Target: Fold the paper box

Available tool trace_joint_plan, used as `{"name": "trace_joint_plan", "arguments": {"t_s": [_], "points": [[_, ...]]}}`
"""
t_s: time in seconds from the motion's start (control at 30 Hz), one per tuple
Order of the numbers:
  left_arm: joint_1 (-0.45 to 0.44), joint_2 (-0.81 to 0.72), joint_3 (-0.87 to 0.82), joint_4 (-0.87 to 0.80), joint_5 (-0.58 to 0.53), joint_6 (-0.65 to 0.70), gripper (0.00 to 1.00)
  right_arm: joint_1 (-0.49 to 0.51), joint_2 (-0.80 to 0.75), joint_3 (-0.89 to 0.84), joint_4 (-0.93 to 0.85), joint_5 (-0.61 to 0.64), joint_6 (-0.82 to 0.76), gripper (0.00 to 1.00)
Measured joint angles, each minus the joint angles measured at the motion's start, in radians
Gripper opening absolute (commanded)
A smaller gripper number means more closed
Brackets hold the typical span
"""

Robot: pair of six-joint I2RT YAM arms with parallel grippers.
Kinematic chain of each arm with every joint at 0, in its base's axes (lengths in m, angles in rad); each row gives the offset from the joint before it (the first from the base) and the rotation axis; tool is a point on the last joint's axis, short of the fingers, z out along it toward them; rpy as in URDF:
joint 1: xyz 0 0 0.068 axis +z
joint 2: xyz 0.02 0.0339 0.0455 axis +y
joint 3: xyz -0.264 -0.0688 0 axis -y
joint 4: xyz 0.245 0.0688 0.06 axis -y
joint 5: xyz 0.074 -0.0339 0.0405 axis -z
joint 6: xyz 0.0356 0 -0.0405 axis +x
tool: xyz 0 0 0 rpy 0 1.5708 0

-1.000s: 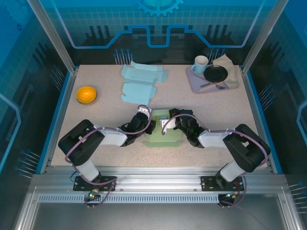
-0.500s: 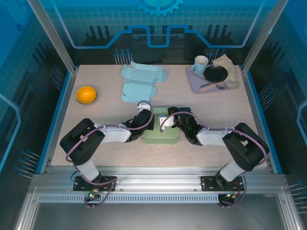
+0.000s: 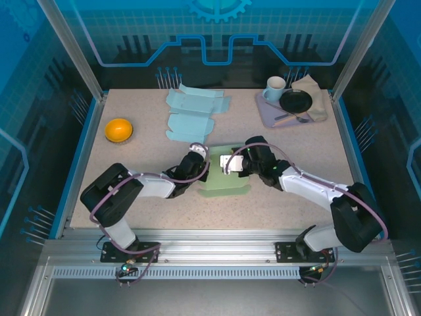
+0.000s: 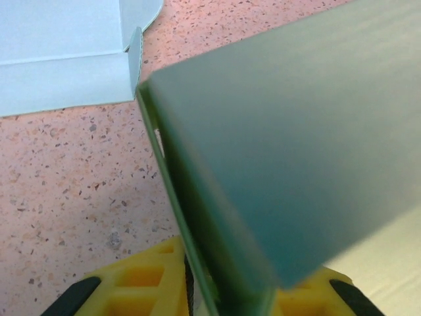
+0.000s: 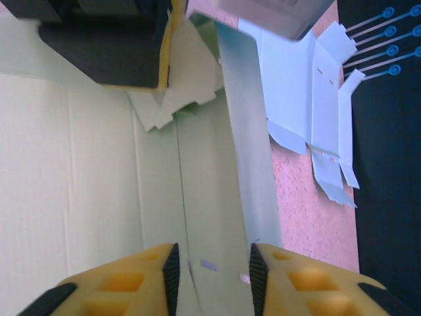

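Observation:
The pale green paper box (image 3: 227, 187) lies partly folded at the table's middle. My left gripper (image 3: 199, 166) is at the box's left edge. In the left wrist view its yellow fingers (image 4: 148, 283) are shut on a raised green wall (image 4: 296, 131) of the box. My right gripper (image 3: 231, 162) hovers over the box's far side, facing the left one. In the right wrist view the right gripper (image 5: 212, 263) is open. It straddles a narrow side strip of the box (image 5: 223, 197), with the box floor (image 5: 79, 164) to the left.
Flat light blue box blanks (image 3: 194, 112) lie behind the green box, also seen as the blanks (image 5: 309, 99) beyond the strip. An orange bowl (image 3: 119, 129) sits at the left. A tray (image 3: 270, 113) with a mug, black plate and cloth stands at the back right.
The right arm has swung its elbow out to the right and its gripper has moved back over the box's far edge. The left gripper has stayed at the box's left wall.

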Motion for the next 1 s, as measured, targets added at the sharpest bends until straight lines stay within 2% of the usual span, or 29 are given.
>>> {"name": "trace_joint_plan", "arguments": {"t_s": [0.1,0.3,0.47,0.67,0.77,0.87,0.93,1.0], "points": [[0.002,-0.004,-0.005,0.005,0.010,0.027,0.21,-0.013,-0.031,0.060,-0.106,-0.069,0.100,0.47],[0.005,-0.012,-0.011,0.007,0.029,0.072,0.20,-0.065,-0.006,0.246,-0.229,-0.114,0.362,0.46],[0.012,-0.013,-0.011,0.007,0.039,0.090,0.20,-0.143,0.165,0.416,-0.296,-0.132,0.537,0.46],[0.018,-0.013,-0.009,-0.002,0.043,0.083,0.22,-0.245,0.368,0.517,-0.371,-0.161,0.694,0.45],[0.062,-0.029,-0.007,-0.052,0.083,0.029,0.24,-0.256,0.360,0.475,-0.354,-0.180,0.654,0.44],[0.159,-0.092,-0.007,-0.131,0.159,-0.051,0.27,-0.259,0.359,0.470,-0.361,-0.254,0.481,0.43],[0.211,-0.146,-0.007,-0.164,0.198,-0.090,0.28,-0.268,0.405,0.550,-0.425,-0.291,0.366,0.43],[0.227,-0.196,-0.001,-0.198,0.232,-0.116,0.28,-0.282,0.505,0.717,-0.510,-0.313,0.257,0.43]]}}
